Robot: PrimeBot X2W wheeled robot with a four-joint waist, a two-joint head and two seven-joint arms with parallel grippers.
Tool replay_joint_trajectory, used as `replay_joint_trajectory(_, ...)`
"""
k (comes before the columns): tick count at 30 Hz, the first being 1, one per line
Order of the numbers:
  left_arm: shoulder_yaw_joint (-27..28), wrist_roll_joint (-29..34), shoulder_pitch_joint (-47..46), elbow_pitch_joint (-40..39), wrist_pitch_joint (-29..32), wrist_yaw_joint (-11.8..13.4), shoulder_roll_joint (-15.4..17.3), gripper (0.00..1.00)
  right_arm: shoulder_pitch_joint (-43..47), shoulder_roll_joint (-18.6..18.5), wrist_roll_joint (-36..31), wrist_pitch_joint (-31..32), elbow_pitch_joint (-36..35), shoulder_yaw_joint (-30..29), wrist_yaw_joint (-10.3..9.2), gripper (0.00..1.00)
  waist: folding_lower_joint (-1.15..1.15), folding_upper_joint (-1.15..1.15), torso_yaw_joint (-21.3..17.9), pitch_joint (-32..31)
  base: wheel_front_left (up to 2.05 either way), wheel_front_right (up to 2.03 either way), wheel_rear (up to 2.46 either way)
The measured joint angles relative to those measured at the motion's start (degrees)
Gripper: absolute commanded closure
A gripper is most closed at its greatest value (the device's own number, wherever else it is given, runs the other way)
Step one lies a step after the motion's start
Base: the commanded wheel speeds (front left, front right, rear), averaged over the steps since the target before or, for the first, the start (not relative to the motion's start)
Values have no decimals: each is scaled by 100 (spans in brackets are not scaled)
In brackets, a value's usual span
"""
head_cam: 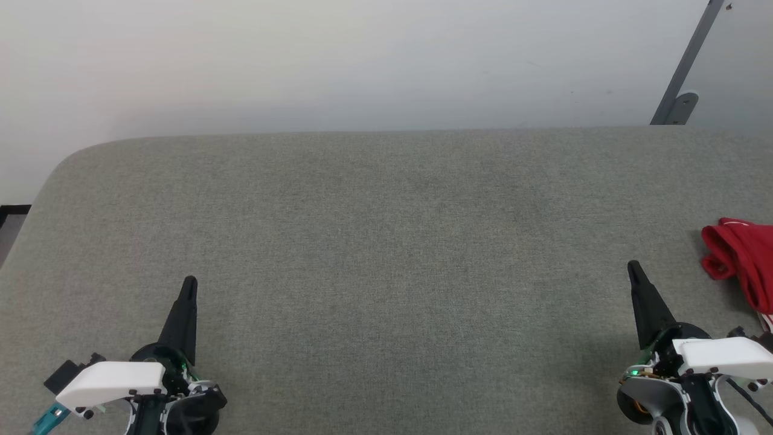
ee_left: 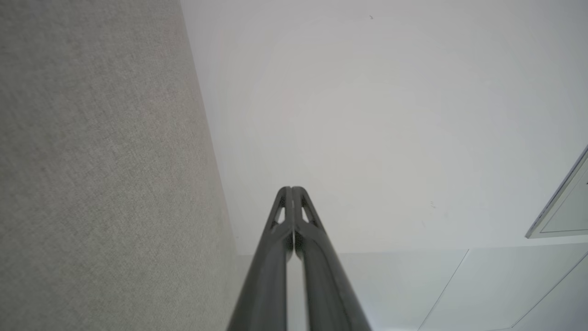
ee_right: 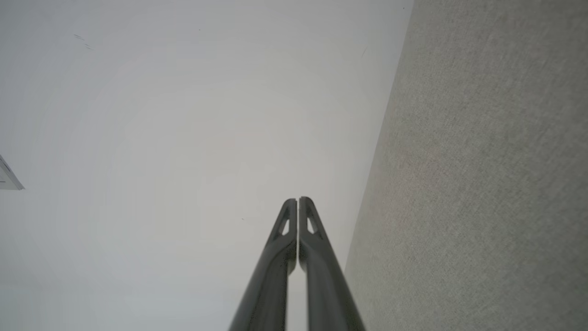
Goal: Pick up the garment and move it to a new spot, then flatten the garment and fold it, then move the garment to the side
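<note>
The garment, bright red and bunched up, lies at the far right edge of the head view on the grey fabric table, partly cut off by the frame. My right gripper is shut and empty, its tip a short way left of the garment. At the lower left my left gripper is shut and empty too, far from the garment. In the left wrist view the left gripper shows both fingers pressed together; the right wrist view shows the right gripper the same way.
A pale wall rises behind the table's far edge. A grey metal bracket slants up at the back right. The table's rounded left corner drops off toward a dark floor strip.
</note>
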Motion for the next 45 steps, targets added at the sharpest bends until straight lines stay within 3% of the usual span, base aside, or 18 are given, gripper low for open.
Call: replay_joint_trajectory(45, 45, 34, -6, 1, 47, 0, -30, 100, 0, 0, 0, 0, 1, 1, 0, 100, 0, 0, 0, 0, 0, 0, 0)
